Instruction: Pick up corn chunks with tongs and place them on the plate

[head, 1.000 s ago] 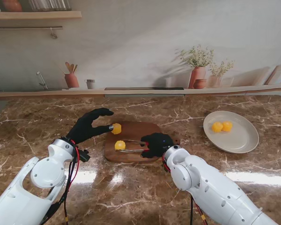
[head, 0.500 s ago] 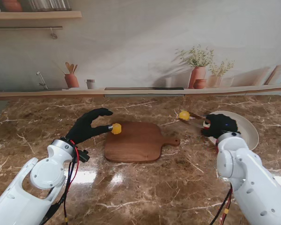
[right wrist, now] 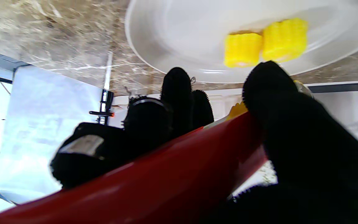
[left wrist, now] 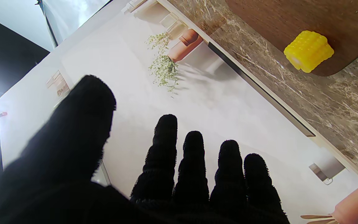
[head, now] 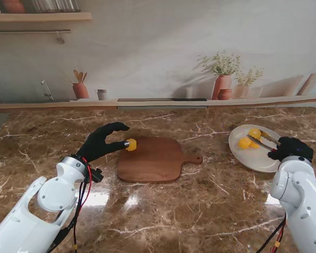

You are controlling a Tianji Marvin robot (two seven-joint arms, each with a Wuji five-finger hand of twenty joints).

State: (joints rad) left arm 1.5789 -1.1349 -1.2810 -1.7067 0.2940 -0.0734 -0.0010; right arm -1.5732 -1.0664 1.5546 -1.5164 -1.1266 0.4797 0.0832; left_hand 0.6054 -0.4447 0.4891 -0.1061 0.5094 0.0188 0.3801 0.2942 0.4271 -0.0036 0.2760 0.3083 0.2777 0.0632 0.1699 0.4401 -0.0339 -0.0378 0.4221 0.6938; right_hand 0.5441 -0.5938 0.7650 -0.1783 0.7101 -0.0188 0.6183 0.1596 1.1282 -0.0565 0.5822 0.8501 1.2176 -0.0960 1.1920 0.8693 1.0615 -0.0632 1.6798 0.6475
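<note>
1. Corn chunks (head: 249, 139) lie on the plate (head: 258, 158), just ahead of the right hand (head: 290, 148)
2. That hand grips red tongs (head: 263, 141) reaching over them
3. One chunk (head: 131, 144) sits on the cutting board (head: 152, 163), beside the spread, empty left hand (head: 102, 141)

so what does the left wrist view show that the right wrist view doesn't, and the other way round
Only the left wrist view shows the open left hand, the lone corn chunk and the cutting board whose edge it sits on. Only the right wrist view shows the right hand shut on the red-handled tongs, and the plate carrying two corn chunks. Both share the marble table and the pale backdrop wall.
</note>
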